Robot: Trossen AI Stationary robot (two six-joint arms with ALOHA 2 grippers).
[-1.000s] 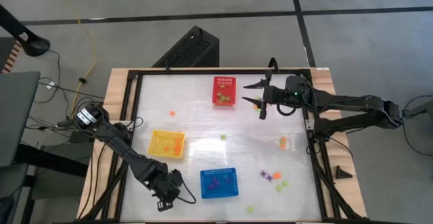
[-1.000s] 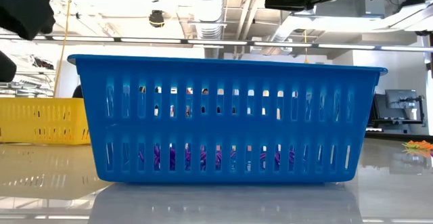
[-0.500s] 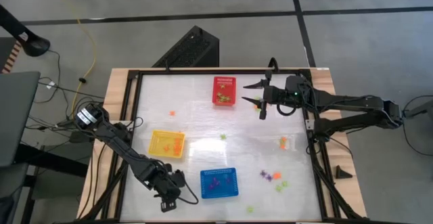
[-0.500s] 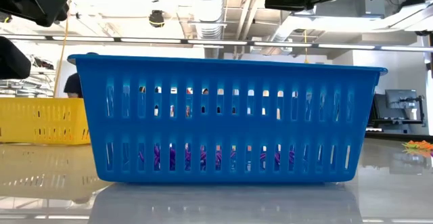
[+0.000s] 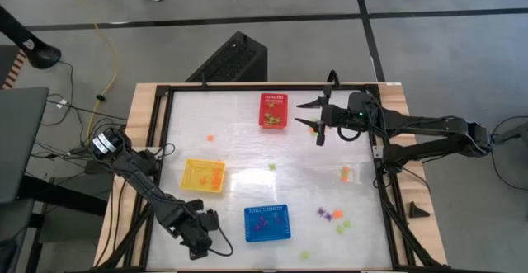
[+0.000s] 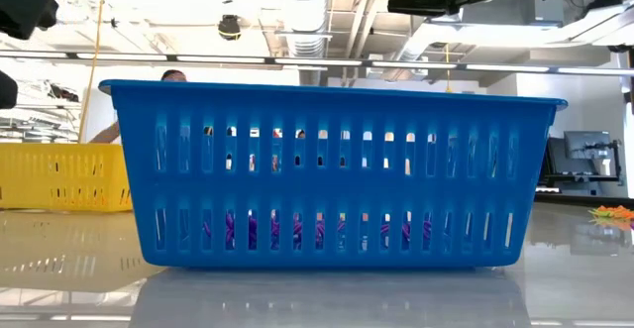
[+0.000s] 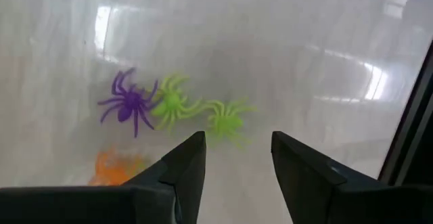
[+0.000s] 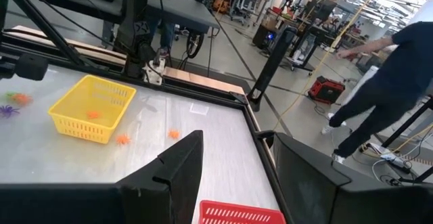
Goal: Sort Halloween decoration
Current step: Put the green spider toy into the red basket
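Halloween decoration pieces lie loose on the table: a purple spider [image 7: 128,103], two green spiders [image 7: 172,102] [image 7: 226,119] and an orange piece [image 7: 115,166] just ahead of my left gripper [image 7: 237,143]. That gripper [image 5: 194,242] is open and empty near the table's near left corner, left of the blue basket [image 5: 266,223], which has purple pieces [image 6: 297,231] in it. My right gripper [image 5: 312,118] hangs open and empty to the right of the red basket [image 5: 275,110]. More pieces [image 5: 330,215] sit near right.
A yellow basket [image 5: 203,176] with orange pieces stands at the left middle. Single pieces lie at the far left [image 5: 209,138], the centre [image 5: 271,167], the right [image 5: 345,172] and the near edge [image 5: 304,255]. A black frame [image 5: 157,141] rims the table. A person [image 8: 379,88] walks beyond its far edge.
My left gripper has turned a little in place; in the low view its dark shape has drawn off to the picture's left. The right arm has kept still.
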